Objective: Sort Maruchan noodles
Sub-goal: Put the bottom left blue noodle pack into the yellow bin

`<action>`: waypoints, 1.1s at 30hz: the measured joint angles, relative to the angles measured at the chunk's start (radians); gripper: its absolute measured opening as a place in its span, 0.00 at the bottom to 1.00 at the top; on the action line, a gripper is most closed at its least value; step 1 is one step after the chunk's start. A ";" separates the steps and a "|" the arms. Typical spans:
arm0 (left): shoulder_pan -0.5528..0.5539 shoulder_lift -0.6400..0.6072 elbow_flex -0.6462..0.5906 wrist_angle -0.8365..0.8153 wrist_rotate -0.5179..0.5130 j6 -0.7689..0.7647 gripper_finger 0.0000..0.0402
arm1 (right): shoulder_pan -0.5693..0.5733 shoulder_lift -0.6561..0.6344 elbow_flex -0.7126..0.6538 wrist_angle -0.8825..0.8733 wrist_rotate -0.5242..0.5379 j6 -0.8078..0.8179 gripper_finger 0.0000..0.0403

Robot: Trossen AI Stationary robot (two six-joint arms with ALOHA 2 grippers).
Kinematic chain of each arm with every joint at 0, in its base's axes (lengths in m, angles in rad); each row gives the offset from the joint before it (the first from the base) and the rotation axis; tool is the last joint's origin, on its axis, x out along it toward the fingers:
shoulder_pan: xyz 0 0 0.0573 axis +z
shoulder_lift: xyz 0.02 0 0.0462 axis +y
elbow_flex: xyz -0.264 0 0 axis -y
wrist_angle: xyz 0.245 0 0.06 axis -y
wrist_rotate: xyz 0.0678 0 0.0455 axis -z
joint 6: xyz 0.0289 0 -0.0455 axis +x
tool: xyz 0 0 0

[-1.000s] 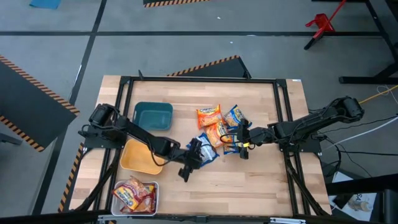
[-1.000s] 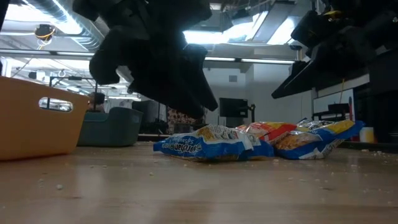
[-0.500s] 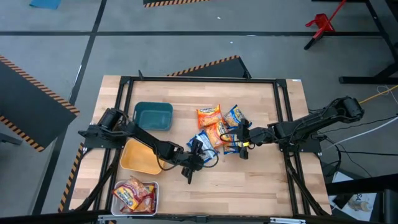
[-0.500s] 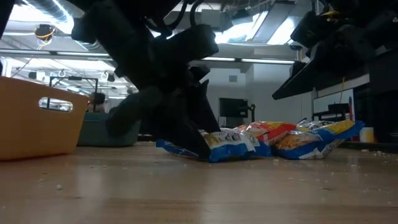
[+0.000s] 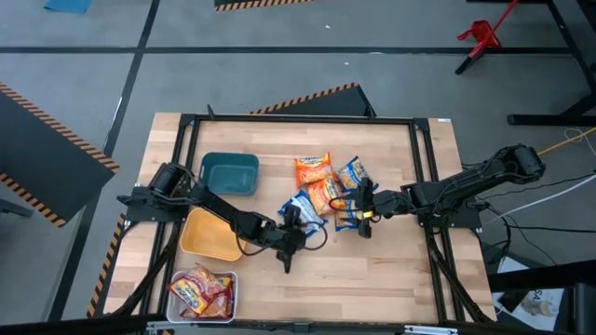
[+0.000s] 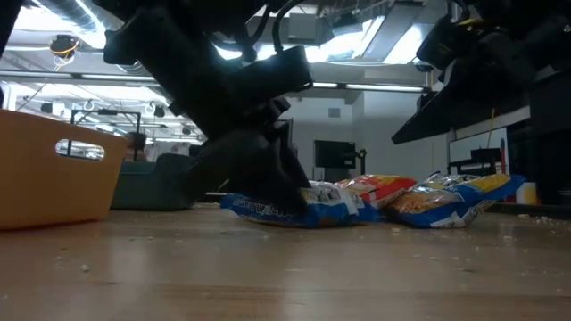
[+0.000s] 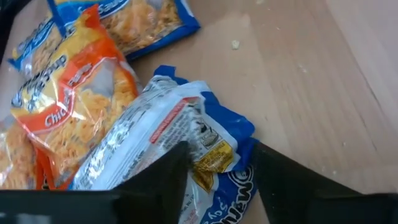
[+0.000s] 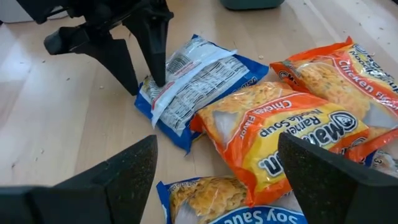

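Several Maruchan packets lie flat in a heap mid-table: orange ones (image 5: pixel 313 171) (image 8: pixel 292 130), blue ones (image 5: pixel 352 171). One blue packet (image 5: pixel 303 207) (image 8: pixel 199 74) lies white back up at the heap's left side. My left gripper (image 5: pixel 292 226) (image 7: pixel 221 180) is down at that packet's near end, open, with a finger on each side of its corner. My right gripper (image 5: pixel 359 216) (image 8: pixel 217 183) hovers wide open over the heap's right side, above another blue packet (image 8: pixel 211 199), touching nothing. My left gripper comes slanting down from the table's left and near side. Its fingers straddle the blue packet's near corner (image 7: pixel 214 158). One fingertip (image 8: pixel 157 76) meets the packet's white top face; the other (image 8: pixel 132 87) stands at its edge by the table. The packet lies flat on the table.
A teal tray (image 5: pixel 229 174) and a yellow tray (image 5: pixel 207 237) stand left of the heap, the yellow one partly under my left arm. A white tray (image 5: pixel 228 279) at the near left corner holds red-pink packets. Bare wood lies near of the heap. A metal frame runs round the table.
My left gripper has come down from above the table and moved a little toward the heap, and its fingers now stand at the blue packet's near end. My right arm has kept still.
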 joint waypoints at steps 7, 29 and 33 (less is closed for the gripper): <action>0.000 0.000 0.000 0.003 -0.027 -0.146 0.20 | 0.000 0.000 0.000 -0.001 0.000 0.016 0.79; -0.033 -0.223 -0.005 0.028 -0.165 -0.318 0.00 | -0.001 0.000 0.000 -0.008 0.011 0.037 0.79; -0.039 -0.312 -0.004 -0.052 -0.201 -0.322 0.00 | -0.001 0.000 0.000 -0.014 0.018 0.059 0.79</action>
